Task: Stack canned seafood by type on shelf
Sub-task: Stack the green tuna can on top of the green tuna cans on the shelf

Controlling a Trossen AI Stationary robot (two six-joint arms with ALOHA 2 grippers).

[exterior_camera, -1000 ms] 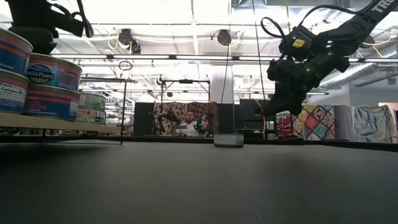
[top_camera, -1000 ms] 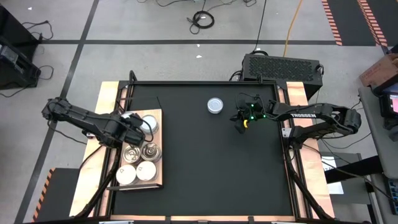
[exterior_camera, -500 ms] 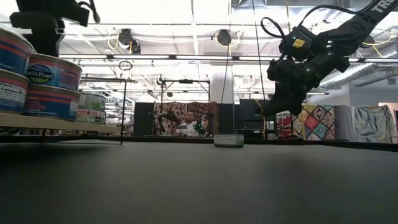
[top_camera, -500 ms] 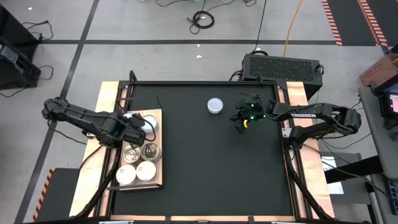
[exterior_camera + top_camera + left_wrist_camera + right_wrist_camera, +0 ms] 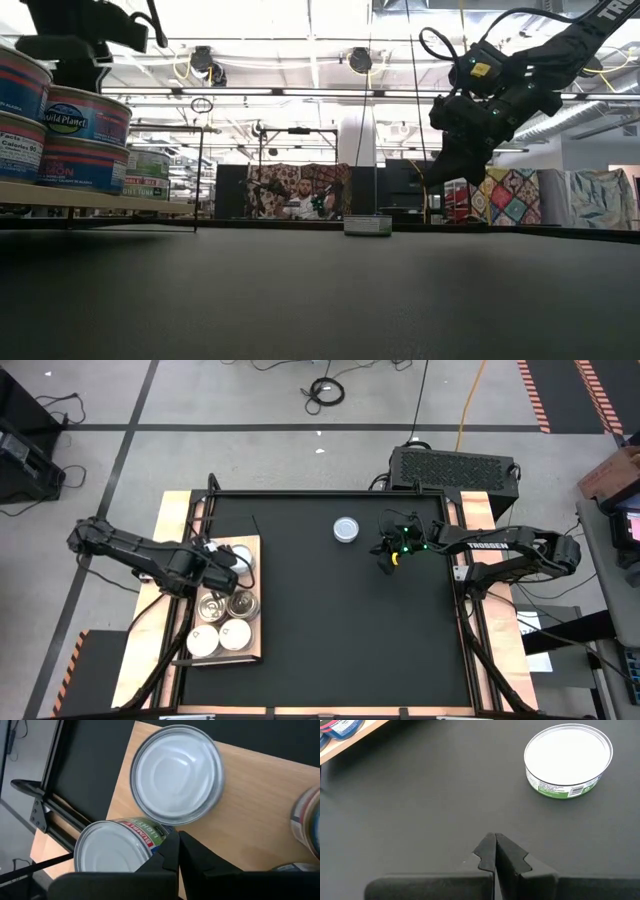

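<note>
The shelf [image 5: 252, 650] is a light wooden board at the table's left. Several tins of canned seafood stand on it, two silver-topped [image 5: 242, 603] and two white-topped [image 5: 236, 634] in the near rows. In the low view they show as stacks [image 5: 85, 140]. My left gripper [image 5: 177, 845] is shut above the shelf's far end [image 5: 226, 564], beside a green-labelled tin [image 5: 112, 850] and near a white-topped one [image 5: 175, 775]. One more white-topped tin [image 5: 346, 529] rests on its base on the black mat [image 5: 568, 761]. My right gripper [image 5: 495, 842] hangs shut above the mat, to that tin's right [image 5: 384, 556].
The black mat [image 5: 340, 640] spreads wide and bare between the shelf and the right arm. Metal frame rails [image 5: 462, 590] edge the table. A black box [image 5: 455, 465] sits beyond the far right corner. A person [image 5: 300, 200] sits in the room behind.
My left gripper has rolled a little about its own axis above the shelf's far end and stayed over the same spot. The tins have not moved.
</note>
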